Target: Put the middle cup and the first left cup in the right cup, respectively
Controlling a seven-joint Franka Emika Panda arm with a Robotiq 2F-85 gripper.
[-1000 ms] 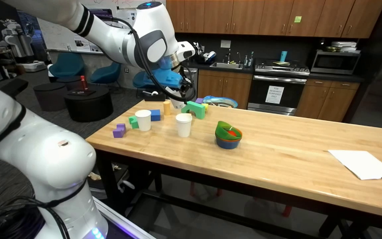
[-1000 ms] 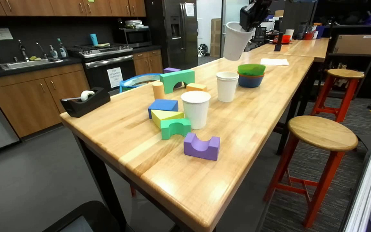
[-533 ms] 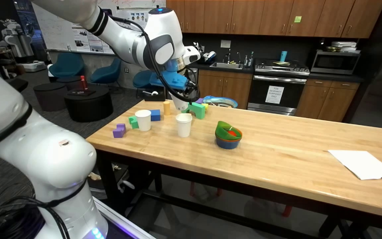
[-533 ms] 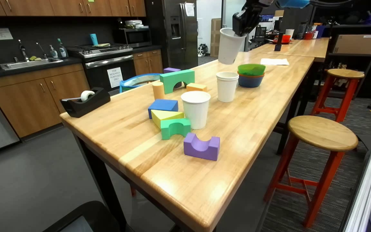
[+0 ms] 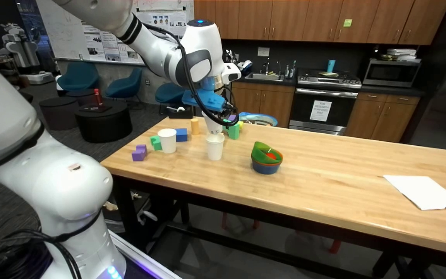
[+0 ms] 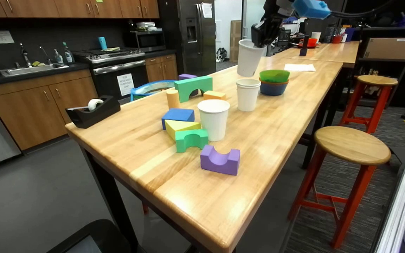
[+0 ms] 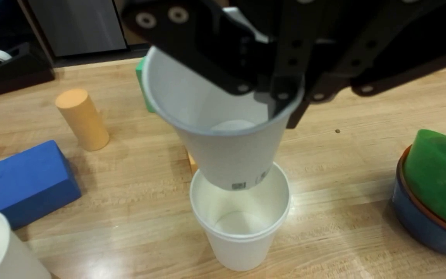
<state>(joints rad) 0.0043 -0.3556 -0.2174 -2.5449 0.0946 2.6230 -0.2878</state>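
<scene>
On the wooden surface (image 6: pixel 269 123) stand two stacked cups (image 6: pixel 247 97); just above them, a tilted cup (image 6: pixel 249 60) hangs beneath the gripper (image 6: pixel 259 42), which pinches it by the rim.

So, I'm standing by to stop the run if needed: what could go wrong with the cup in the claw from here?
Two things, I'd say. The held cup hangs tilted above the cup stack, so its base might catch the stack's rim and tip it over instead of sliding in. And the claw grips that cup by just one side of its wall, so a bump could twist it or make it slip loose.
</scene>
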